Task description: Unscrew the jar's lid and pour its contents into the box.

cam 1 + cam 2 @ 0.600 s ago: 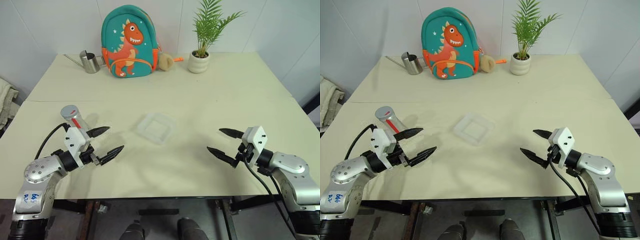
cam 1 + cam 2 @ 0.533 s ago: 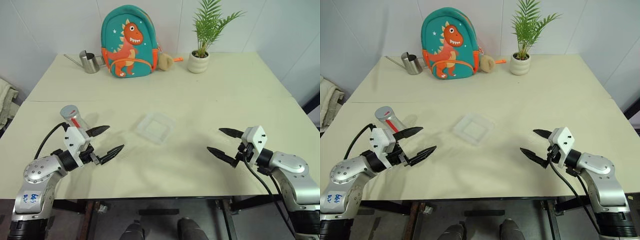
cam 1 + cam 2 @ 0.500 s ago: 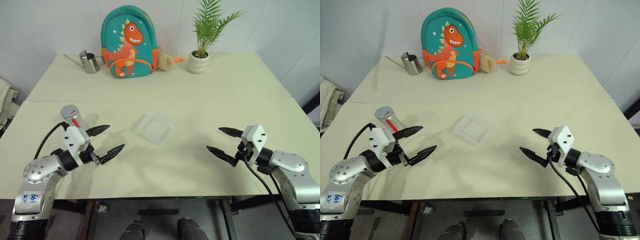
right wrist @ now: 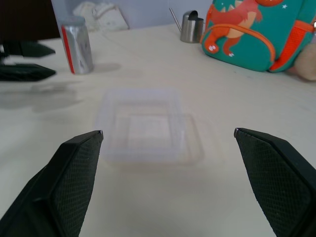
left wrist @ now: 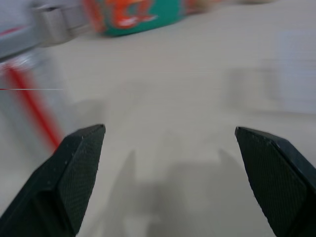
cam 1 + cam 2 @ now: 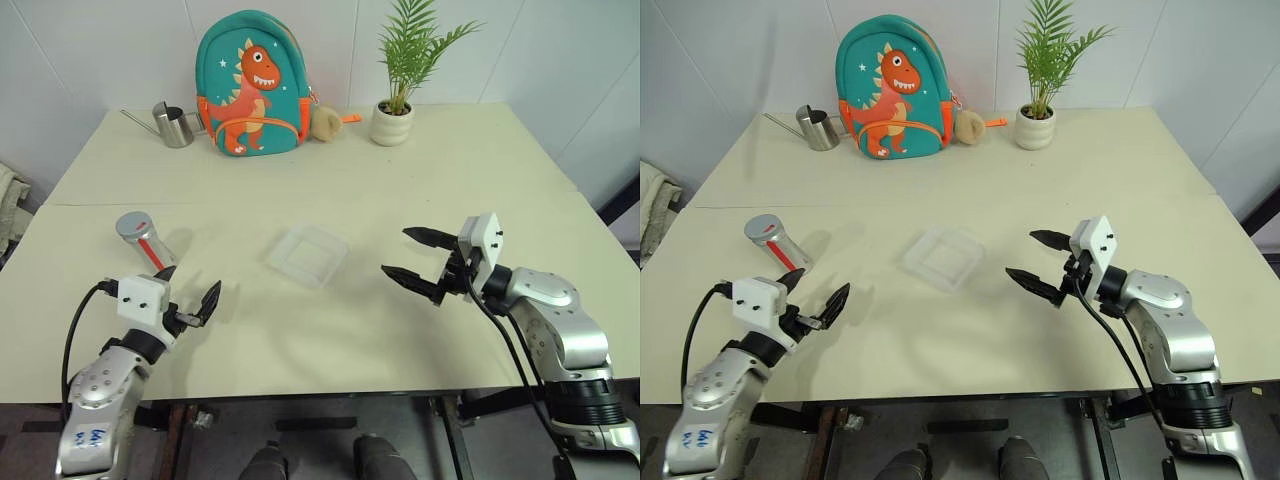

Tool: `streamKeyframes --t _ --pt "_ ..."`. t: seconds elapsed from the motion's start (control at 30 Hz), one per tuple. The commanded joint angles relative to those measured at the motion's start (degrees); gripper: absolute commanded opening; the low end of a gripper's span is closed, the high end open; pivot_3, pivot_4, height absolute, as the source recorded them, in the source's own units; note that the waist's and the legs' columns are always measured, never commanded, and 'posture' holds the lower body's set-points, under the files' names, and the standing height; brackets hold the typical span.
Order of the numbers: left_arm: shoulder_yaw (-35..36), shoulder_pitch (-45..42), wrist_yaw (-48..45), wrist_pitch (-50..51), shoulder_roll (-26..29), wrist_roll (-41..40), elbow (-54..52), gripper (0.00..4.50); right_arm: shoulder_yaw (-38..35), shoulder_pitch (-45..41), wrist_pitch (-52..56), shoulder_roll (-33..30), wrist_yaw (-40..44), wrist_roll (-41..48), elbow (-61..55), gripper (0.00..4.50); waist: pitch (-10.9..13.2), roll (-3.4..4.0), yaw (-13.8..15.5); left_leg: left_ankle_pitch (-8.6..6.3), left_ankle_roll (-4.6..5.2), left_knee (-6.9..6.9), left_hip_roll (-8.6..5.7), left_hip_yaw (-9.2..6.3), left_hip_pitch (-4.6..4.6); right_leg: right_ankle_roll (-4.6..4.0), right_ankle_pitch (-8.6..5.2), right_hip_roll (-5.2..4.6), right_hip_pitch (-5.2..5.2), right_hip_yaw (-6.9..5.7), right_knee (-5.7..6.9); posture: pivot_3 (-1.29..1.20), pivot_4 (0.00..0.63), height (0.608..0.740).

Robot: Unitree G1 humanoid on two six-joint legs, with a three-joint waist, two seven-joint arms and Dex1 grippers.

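A: From the head camera, the jar [image 6: 140, 238] stands upright on the bench [image 6: 330, 190] at the left, its lid [image 6: 131, 223] on. The left claw [image 6: 186, 294] sits just in front of it, spread wide, empty.

B: The box [image 6: 308, 253] lies mid-bench, and the right claw [image 6: 412, 260] hangs to its right, wide too, holding nothing.

A: Left wrist camera: blurred jar [image 5: 29, 103] beside the finger [image 5: 59, 182].

B: Right wrist camera: box [image 4: 147, 126] dead ahead between the spread fingers [image 4: 59, 177], jar [image 4: 77, 44] beyond, backpack [image 4: 256, 34] behind.
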Motion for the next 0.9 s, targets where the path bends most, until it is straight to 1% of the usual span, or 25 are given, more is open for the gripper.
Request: streamKeyframes --t 0.03,0.07,0.13,0.2,0.23,0.3,0.53,0.63,0.73,0.8,0.9 --pt "-0.64 -2.83 8.67 0.68 -4.20 3.76 -2.40 4.48 1.51 -2.04 0.89 0.59 0.60 1.13 -2.22 4.48 0.00 -0.01 0.23 0.00 0.00 0.01 -0.03 -0.02 -0.02 0.01 0.01 -0.02 0.00 -0.02 -0.02 0.00 0.150 0.740" --pt "-1.25 -4.88 11.87 1.05 -6.19 5.41 -1.20 4.48 2.19 -2.84 0.56 0.98 1.27 0.99 -1.59 4.48 -0.01 -0.03 0.23 0.01 0.00 0.02 -0.06 -0.02 -0.02 0.01 0.01 -0.02 0.00 -0.02 -0.01 0.00 0.150 0.740" --pt "-1.54 -7.14 14.19 2.28 -7.91 6.11 0.36 4.48 3.25 -3.21 0.11 1.69 1.36 0.53 -1.41 4.48 -0.01 -0.03 0.37 0.02 0.00 0.02 -0.09 -0.02 -0.01 0.02 0.01 -0.02 0.00 -0.03 -0.01 0.00 0.150 0.740" --pt "-1.91 -8.46 15.76 2.72 -8.09 8.01 1.07 4.48 3.80 -2.94 0.05 2.08 1.34 0.28 -1.78 4.48 -0.02 -0.03 0.45 0.04 -0.01 0.02 -0.11 -0.02 -0.01 0.05 0.03 -0.02 0.01 -0.03 -0.01 0.00 0.150 0.740" --pt "-2.47 -8.92 18.25 2.81 -7.38 11.64 1.32 4.48 4.01 -2.75 -0.20 2.06 1.50 0.10 -1.70 4.48 -0.02 -0.03 0.33 0.04 -0.01 0.01 -0.11 -0.01 -0.01 0.05 0.03 -0.02 0.00 -0.01 -0.01 0.00 0.150 0.740" --pt "-2.89 -9.96 22.32 3.21 -7.18 15.97 2.26 4.48 4.02 -2.46 -0.70 2.05 1.75 -0.09 -1.03 4.48 -0.02 -0.03 0.13 0.05 -0.01 -0.03 -0.12 -0.01 -0.01 0.05 0.03 -0.02 -0.02 0.00 -0.03 0.00 0.150 0.740" --pt "-1.17 -12.63 27.48 1.97 -10.29 16.95 3.73 4.48 4.32 -0.82 -0.40 2.96 -0.06 -0.53 -3.14 4.48 -0.02 -0.04 0.16 0.05 -0.01 -0.01 -0.17 -0.01 -0.02 0.06 0.03 -0.09 0.00 -0.01 -0.03 0.00 0.150 0.740" --pt "-1.03 -13.60 27.60 1.67 -9.87 17.08 5.10 4.48 4.27 -0.37 -0.14 2.94 -0.62 -0.58 -3.85 4.48 -0.02 -0.04 0.10 0.06 -0.01 -0.01 -0.17 -0.01 -0.03 0.07 0.04 -0.07 -0.01 -0.01 -0.02 0.00 0.150 0.740" --pt "1.01 -16.41 28.91 0.40 -9.53 15.97 9.08 4.48 4.22 -0.11 0.11 2.87 -1.09 -0.58 -4.28 4.48 -0.02 -0.04 0.13 0.09 -0.04 -0.01 -0.17 -0.02 -0.02 0.07 0.04 -0.07 -0.01 -0.02 0.01 0.00 0.150 0.740" --pt "0.43 -18.98 29.42 -0.30 -8.29 17.36 12.98 4.48 4.62 0.06 0.31 2.63 -0.92 -0.65 -4.76 4.48 -0.02 -0.04 0.12 0.10 -0.04 0.00 -0.18 -0.02 -0.02 0.09 0.05 -0.07 -0.01 -0.02 0.01 0.00 0.150 0.740" --pt "0.48 -21.13 29.69 -1.39 -8.73 16.43 16.20 4.48 4.61 0.06 0.73 2.65 -1.10 -0.39 -5.22 4.48 -0.02 -0.04 0.11 0.12 -0.04 0.00 -0.23 -0.03 -0.03 0.12 0.06 -0.10 0.00 -0.01 0.00 0.00 0.150 0.740"
